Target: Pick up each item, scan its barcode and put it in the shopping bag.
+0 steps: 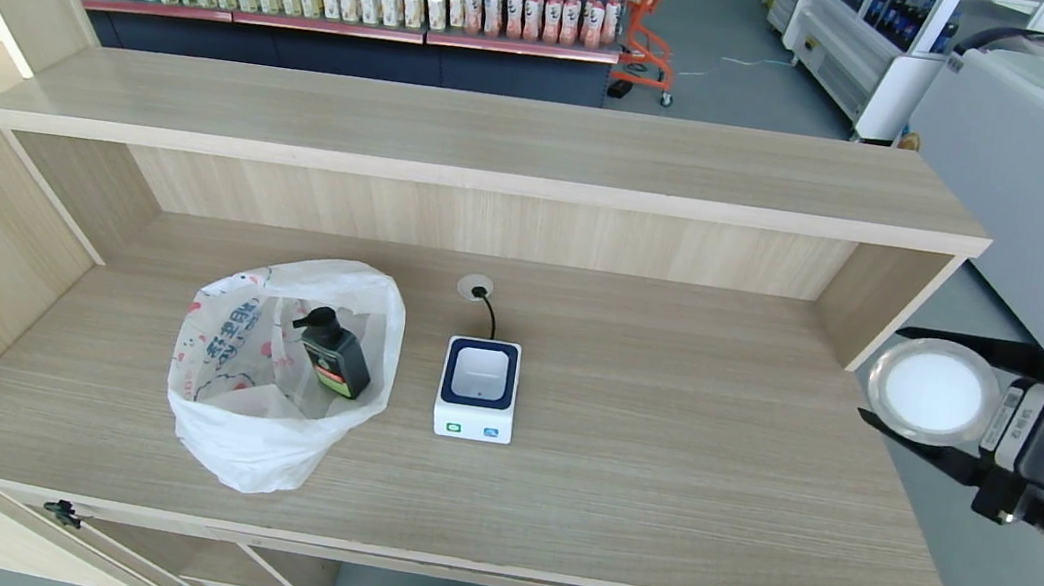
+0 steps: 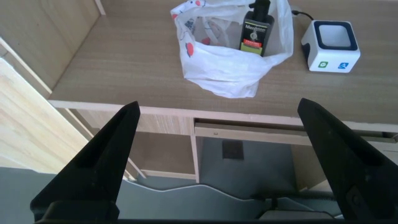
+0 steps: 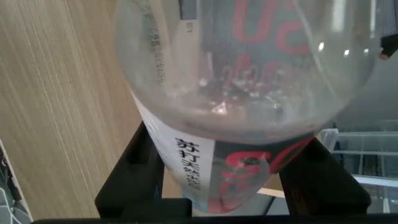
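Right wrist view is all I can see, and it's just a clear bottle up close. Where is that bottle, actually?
Observer: The right gripper holds the bottle off the right end of the counter, not over it.
Operator: Is there a scanner anywhere?
Observer: Yes, a white scanner sits mid-counter, window facing up.
Operator: And the bag?
Observer: The shopping bag stands left of the scanner, with a black pump bottle already inside.
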### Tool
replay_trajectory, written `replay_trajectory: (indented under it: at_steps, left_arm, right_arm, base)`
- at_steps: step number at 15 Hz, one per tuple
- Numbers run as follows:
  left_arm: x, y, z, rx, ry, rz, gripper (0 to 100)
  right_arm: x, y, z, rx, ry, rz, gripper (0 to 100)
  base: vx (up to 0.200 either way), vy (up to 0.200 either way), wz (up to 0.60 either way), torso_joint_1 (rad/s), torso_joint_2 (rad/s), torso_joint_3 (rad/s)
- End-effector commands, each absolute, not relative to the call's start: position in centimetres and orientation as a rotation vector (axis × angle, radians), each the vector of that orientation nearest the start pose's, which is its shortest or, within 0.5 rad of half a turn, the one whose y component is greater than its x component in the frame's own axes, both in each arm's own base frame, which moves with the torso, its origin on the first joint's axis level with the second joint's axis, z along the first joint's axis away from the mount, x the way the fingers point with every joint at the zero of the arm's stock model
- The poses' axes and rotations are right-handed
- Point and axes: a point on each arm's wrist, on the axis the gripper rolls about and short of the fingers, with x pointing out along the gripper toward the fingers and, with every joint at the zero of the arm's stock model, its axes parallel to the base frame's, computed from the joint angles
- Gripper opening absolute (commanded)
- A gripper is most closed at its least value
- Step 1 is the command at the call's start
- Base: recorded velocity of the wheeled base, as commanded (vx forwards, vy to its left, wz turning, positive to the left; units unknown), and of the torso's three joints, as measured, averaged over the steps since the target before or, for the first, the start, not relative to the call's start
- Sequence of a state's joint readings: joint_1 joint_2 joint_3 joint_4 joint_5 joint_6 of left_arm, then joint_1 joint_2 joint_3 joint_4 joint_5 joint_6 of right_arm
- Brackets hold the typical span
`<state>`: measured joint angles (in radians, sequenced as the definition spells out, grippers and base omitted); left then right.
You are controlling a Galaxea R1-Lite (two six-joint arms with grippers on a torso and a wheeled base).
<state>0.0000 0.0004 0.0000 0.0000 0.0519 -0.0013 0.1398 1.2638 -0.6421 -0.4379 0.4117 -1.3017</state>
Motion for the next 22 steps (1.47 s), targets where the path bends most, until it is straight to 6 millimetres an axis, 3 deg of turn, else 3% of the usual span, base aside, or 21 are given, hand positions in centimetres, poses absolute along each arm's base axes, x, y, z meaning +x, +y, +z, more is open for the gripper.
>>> replay_trajectory:
  at_steps: [1, 7, 11, 14, 22]
  left_arm:
    - [-2.3, 0.1, 7.5, -0.002, 0.0, 0.052, 100]
    - [-2.3, 0.1, 7.6, -0.002, -0.002, 0.052, 100]
    - [-2.3, 0.1, 7.6, -0.003, -0.002, 0.052, 100]
    - [-2.3, 0.1, 7.6, -0.003, -0.002, 0.052, 100]
    - [-2.3, 0.1, 7.6, -0.011, -0.002, 0.052, 100]
  right_arm:
    - [19.3, 4.2, 22.4, -1.238, -0.207, 0.622, 0]
    - [21.9, 6.0, 21.7, -1.289, -0.326, 0.62, 0]
    - [22.1, 7.7, 21.2, -1.298, -0.366, 0.684, 0]
    - [22.1, 7.9, 20.9, -1.317, -0.37, 0.696, 0]
    - [22.2, 10.3, 20.2, -1.308, -0.409, 0.794, 0]
  base:
    - [0.0, 0.0, 0.0, 0.0, 0.0, 0.0]
    - [0.0, 0.0, 0.0, 0.0, 0.0, 0.0]
    - [0.0, 0.0, 0.0, 0.0, 0.0, 0.0]
    - [0.0, 0.0, 0.0, 0.0, 0.0, 0.0]
    - [0.0, 0.2, 0.0, 0.003, 0.0, 0.001]
